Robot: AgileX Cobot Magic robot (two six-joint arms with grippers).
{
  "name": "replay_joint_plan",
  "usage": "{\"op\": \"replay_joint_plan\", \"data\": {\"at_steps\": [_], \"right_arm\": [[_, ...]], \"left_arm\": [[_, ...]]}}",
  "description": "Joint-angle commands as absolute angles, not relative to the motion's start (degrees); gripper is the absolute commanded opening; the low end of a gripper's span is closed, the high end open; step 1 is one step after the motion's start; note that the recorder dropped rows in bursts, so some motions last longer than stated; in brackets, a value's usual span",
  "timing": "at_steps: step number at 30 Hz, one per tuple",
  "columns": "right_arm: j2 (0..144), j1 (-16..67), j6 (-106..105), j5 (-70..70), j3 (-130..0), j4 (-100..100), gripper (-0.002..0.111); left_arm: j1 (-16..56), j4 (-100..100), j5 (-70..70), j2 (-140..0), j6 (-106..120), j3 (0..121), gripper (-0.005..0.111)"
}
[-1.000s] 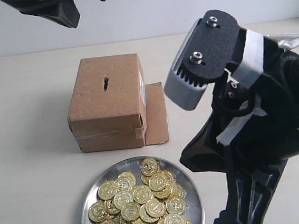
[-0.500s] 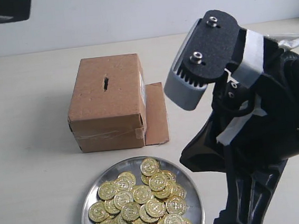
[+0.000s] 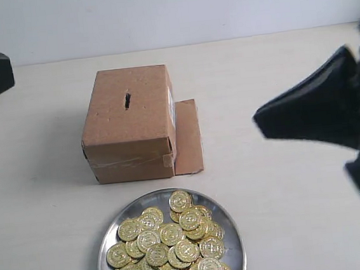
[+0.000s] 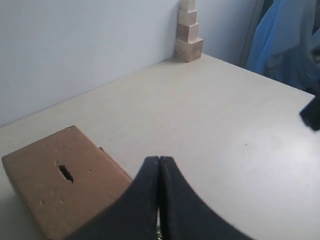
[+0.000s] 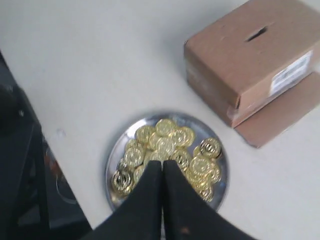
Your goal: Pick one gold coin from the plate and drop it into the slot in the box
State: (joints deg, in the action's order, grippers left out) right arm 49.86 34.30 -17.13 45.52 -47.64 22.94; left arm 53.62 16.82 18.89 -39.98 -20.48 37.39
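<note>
Currently seeing left gripper (image 4: 159, 162) pinched fully together, empty, raised above the table (image 4: 210, 125) with the box (image 3: 128, 124) close beside it. Same for right gripper (image 5: 162, 165): clamped closed, empty, hanging to the right of the plate (image 3: 136, 208). Seeing gold coins (image 3: 168, 248) heaped on that plate, near the box front but not touching. Slot (image 3: 127, 101) cut into box top. Flap (image 3: 188, 137) lying flat against the box's right side.

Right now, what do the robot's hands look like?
The left hand and the right hand are both plain black, each with two smooth fingers that curve and narrow to a point. No cables or markings show on them.
</note>
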Motion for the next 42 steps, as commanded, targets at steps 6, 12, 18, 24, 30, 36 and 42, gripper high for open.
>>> {"op": "replay_joint_plan", "data": {"at_steps": [6,12,18,24,30,36,42], "right_arm": [[37.57,17.00,-17.37,44.85,-47.85,25.14,0.000],[35.28,16.72,-17.37,44.85,-47.85,25.14,0.000],[35.28,16.72,-17.37,44.85,-47.85,25.14,0.000],[34.61,16.72,-17.37,44.52,-46.48,25.34,0.000],[27.84,16.72,-17.37,37.98,-40.52,17.86,0.000],[19.09,16.72,-17.37,20.47,-31.94,4.49,0.000],[10.43,16.72,-17.37,14.93,-20.71,4.49,0.000]], "left_arm": [[45.97,34.54,10.58,-40.01,-36.53,33.06,0.000],[42.67,34.77,17.51,-40.01,-36.48,33.06,0.000],[42.67,34.77,17.90,-40.01,-36.48,33.06,0.000],[42.67,34.92,17.21,-39.65,-36.48,32.46,0.000],[38.37,34.92,15.04,-34.38,-36.48,28.16,0.000],[26.04,34.92,15.15,-24.13,-36.48,22.11,0.000],[14.13,35.16,15.15,-12.58,-36.48,16.53,0.000]]}}
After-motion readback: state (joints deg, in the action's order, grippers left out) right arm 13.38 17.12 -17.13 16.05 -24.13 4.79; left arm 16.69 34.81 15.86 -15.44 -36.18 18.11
